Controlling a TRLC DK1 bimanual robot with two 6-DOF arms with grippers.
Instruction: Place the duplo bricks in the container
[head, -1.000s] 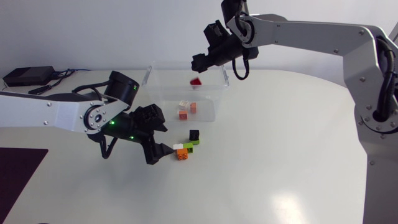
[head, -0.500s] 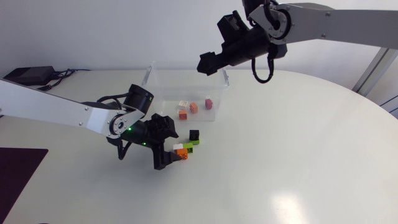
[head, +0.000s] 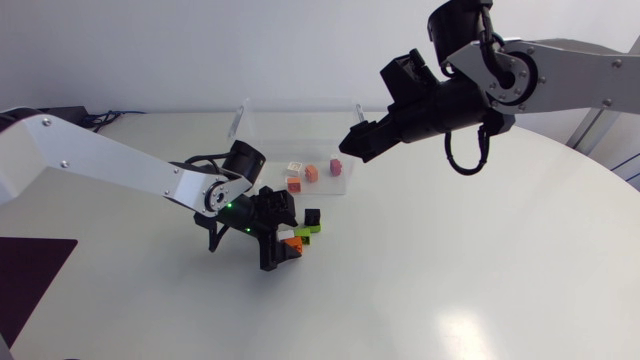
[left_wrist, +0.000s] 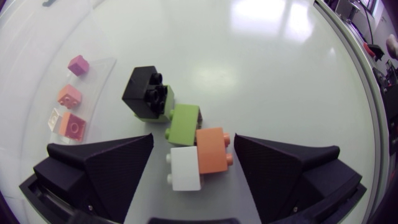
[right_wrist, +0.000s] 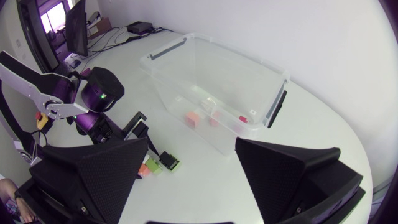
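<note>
A small cluster of duplo bricks lies on the white table in front of the clear container (head: 350, 118). In the left wrist view, a joined white brick (left_wrist: 185, 169) and orange brick (left_wrist: 211, 150) sit between the fingers of my left gripper (left_wrist: 193, 149), which is open around them without a visible grip. Ahead of them lie a green brick (left_wrist: 184, 123) and a black brick (left_wrist: 146, 92). In the head view, my left gripper (head: 284, 238) is low at the orange brick (head: 293, 243). My right gripper (head: 358, 142) hangs open and empty above the container's right end. Four bricks (head: 312, 172) lie inside.
The container (right_wrist: 273, 106) has grey handles on its short ends. My left arm (right_wrist: 93, 93) stretches across the table to the left of the container. A dark mat (head: 25, 275) lies at the table's front left corner.
My right gripper has opened, dropped a dark red brick into the container and drawn away to the right. My left gripper has slid right to straddle the white and orange bricks.
</note>
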